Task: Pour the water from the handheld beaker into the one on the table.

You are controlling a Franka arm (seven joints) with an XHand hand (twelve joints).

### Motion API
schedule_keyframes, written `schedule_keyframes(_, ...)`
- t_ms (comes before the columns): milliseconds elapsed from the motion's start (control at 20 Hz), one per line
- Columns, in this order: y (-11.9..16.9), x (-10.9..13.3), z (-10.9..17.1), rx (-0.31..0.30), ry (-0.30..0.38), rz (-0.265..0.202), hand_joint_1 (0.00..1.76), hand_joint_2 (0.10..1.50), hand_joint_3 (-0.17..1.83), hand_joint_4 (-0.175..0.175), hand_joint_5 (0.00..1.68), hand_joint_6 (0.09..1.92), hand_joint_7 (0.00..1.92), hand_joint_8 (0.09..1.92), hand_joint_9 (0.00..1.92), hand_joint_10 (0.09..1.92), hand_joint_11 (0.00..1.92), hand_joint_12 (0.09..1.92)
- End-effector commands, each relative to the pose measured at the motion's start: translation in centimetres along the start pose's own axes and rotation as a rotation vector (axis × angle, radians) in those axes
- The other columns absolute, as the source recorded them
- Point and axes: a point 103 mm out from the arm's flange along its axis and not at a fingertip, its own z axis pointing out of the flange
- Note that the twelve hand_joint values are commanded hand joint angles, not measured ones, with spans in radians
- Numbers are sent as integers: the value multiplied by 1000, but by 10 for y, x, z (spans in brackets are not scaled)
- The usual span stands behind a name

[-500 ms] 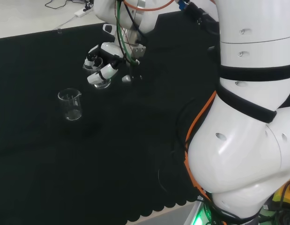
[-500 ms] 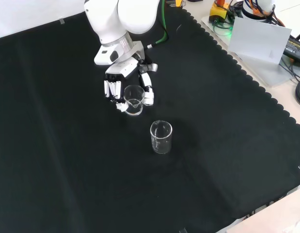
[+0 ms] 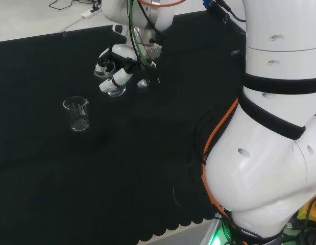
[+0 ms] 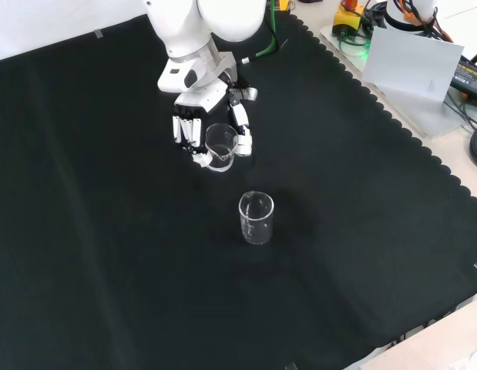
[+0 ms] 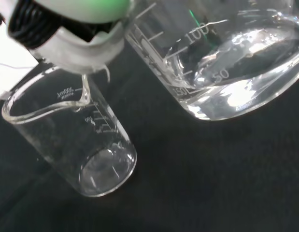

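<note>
My hand (image 4: 198, 129) (image 3: 113, 66) is shut on a clear glass beaker (image 4: 220, 146) (image 3: 113, 90), fingers on one side and thumb on the other. In the wrist view this held beaker (image 5: 226, 63) is close and large, with water in its bottom. A second clear beaker (image 4: 256, 218) (image 3: 77, 113) (image 5: 77, 140) stands upright on the black cloth and looks empty in the wrist view. In the front view the held beaker hangs above and to the left of the standing one. In the head view it is to the right of and beyond it.
The arm's white links (image 3: 270, 127) stand at the right of the head view. In the front view the cloth's scalloped edge (image 4: 392, 123) runs down the right, with cables and equipment beyond it. Bare black cloth (image 4: 107, 262) lies around the standing beaker.
The hand with its beaker has moved slightly, up and right in the front view and right in the head view, away from the standing beaker. The standing beaker has not moved.
</note>
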Motion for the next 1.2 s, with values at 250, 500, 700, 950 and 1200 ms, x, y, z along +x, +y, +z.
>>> schedule_keyframes(250, 0, 20, 2, 111, -79, 16, 1118, 713, 544, 175, 1289, 601, 1620, 87, 1491, 104, 981, 1004)
schedule_keyframes(500, 7, 30, 8, 159, -129, 12, 1121, 689, 586, 175, 1293, 609, 1624, 87, 1487, 87, 967, 1010)
schedule_keyframes(700, 12, 37, 8, 164, -158, 23, 1121, 685, 594, 175, 1293, 613, 1625, 87, 1483, 87, 965, 1010)
schedule_keyframes(950, 16, 45, 10, 207, -214, 22, 1123, 671, 623, 175, 1291, 628, 1628, 87, 1488, 87, 976, 1009)
schedule_keyframes(1200, 19, 48, 12, 242, -229, 26, 1123, 662, 645, 175, 1284, 650, 1633, 87, 1518, 87, 1042, 986)
